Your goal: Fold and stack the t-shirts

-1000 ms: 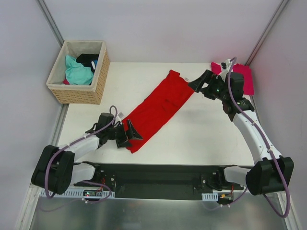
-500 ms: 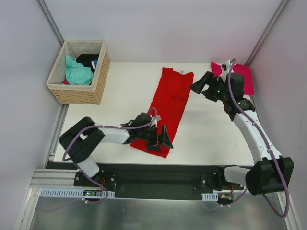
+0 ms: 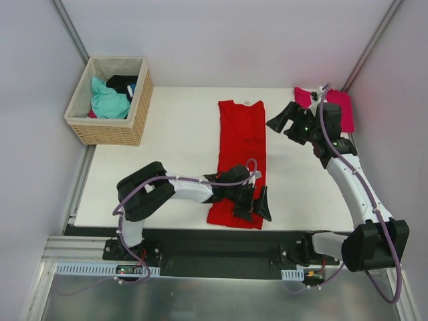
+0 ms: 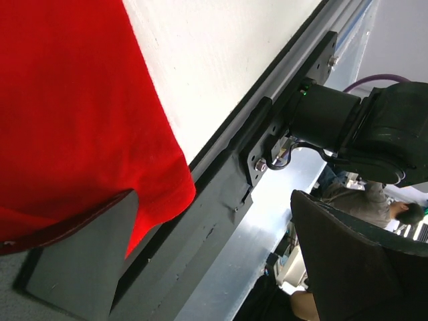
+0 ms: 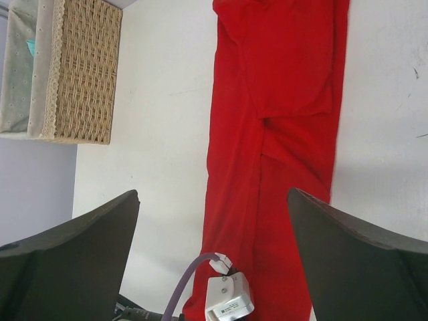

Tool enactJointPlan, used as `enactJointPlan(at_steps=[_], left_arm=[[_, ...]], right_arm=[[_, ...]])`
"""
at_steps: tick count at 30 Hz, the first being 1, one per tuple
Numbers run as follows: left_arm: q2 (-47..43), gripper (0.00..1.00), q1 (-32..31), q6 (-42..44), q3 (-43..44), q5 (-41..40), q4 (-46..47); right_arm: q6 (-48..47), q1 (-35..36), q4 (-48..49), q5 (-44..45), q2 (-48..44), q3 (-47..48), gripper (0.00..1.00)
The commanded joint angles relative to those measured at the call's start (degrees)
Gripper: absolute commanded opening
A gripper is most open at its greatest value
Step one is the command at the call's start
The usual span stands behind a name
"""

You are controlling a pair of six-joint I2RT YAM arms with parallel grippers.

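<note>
The red t-shirt (image 3: 241, 150) lies on the white table as a long narrow strip running from the back to the front edge. Its near corner (image 4: 73, 120) hangs slightly over the table's edge. My left gripper (image 3: 255, 211) is open at that near right corner, and the shirt's hem rests against one finger (image 4: 80, 261). My right gripper (image 3: 284, 120) hovers open just right of the shirt's far end, looking down along the strip (image 5: 274, 134) with nothing between its fingers. The magenta-pink t-shirt (image 3: 336, 107) lies at the back right corner, partly hidden by the right arm.
A wicker basket (image 3: 137, 107) holding teal and dark clothes stands at the back left, also seen as the basket (image 5: 77, 73) in the right wrist view. The black rail (image 3: 200, 244) with the arm bases runs along the table's front edge. Walls close in the back and sides.
The red t-shirt has swung from a diagonal to straight front-to-back. My left gripper swept right along the front edge with the shirt's near end. The right gripper shifted slightly right.
</note>
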Motion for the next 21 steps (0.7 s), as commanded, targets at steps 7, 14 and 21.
enactJointPlan(at_steps=[7,14,21], left_arm=[[-13.87,0.99,4.34,11.76,15.11,-4.60,-19.64],[-24.25,0.99,22.08,15.11,15.75,-3.03,-24.75],[-29.26,0.99,30.55,15.55,5.64,-4.34,-25.28]], right_arm=[[-0.64,-0.32,1.61,-0.24,1.48,3.68,0.96],[1.46,0.03,4.34,-3.05,13.33,9.02,0.97],[3.31,5.03,3.64,-6.92,30.03,21.07,0.97]])
